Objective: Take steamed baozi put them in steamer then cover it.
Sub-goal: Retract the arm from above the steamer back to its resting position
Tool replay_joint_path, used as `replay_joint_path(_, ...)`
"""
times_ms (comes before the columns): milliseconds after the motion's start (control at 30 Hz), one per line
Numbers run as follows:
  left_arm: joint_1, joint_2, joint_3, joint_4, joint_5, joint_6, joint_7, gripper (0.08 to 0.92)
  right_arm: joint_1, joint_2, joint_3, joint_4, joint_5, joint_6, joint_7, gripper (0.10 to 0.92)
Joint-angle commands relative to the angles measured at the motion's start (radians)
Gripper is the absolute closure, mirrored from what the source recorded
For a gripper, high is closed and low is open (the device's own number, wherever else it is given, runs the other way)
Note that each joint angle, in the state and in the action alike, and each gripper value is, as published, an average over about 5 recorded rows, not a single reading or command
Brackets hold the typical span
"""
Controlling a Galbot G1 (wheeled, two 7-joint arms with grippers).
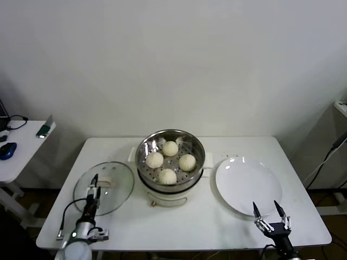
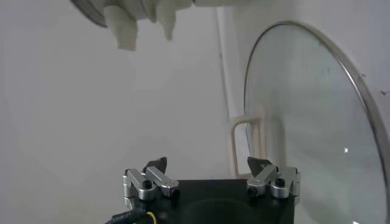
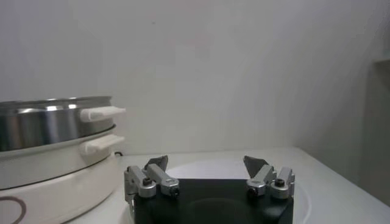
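Observation:
The steamer (image 1: pixel 199 147) stands uncovered at the table's middle, with several cream-white baozi (image 1: pixel 170 148) on its perforated floor. The glass cover (image 1: pixel 117 189) lies flat on the table to its left, its cream handle (image 1: pixel 104 182) at the centre. My left gripper (image 1: pixel 95 185) is open and empty above the cover. In the left wrist view, the gripper (image 2: pixel 207 163) faces the cover (image 2: pixel 317 122) and its handle (image 2: pixel 247 143). My right gripper (image 1: pixel 268 208) is open and empty by the table's front right. It also shows in the right wrist view (image 3: pixel 206 161), with the steamer (image 3: pixel 49 128) to one side.
An empty white plate (image 1: pixel 248 185) lies to the right of the steamer, just beyond my right gripper, and also shows in the right wrist view (image 3: pixel 207 169). A side table (image 1: pixel 21 162) with a blue mouse (image 1: pixel 7 150) stands at the far left. The table's front edge is close.

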Motion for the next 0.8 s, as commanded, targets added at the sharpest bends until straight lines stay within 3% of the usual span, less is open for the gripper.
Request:
replay_joint_path(33,-0.105,0.018,0.011,0.122,0.036,0.004,-0.015,0.177,-0.009,0.007,0.004,0.001,0.01,0.005,0.0,0.203)
replay_joint_path(567,-0.148,0.042,0.013,0.191,0.029,-0.008,-0.044,0.185,-0.022,0.023,0.012,0.009,-0.006,0.014,-0.005,0.203)
replay_joint_path(800,-0.152,0.038,0.013,0.224,0.033,-0.03,-0.053,0.363,-0.024,0.032,0.004,0.01,-0.021,0.021,-0.008,0.203)
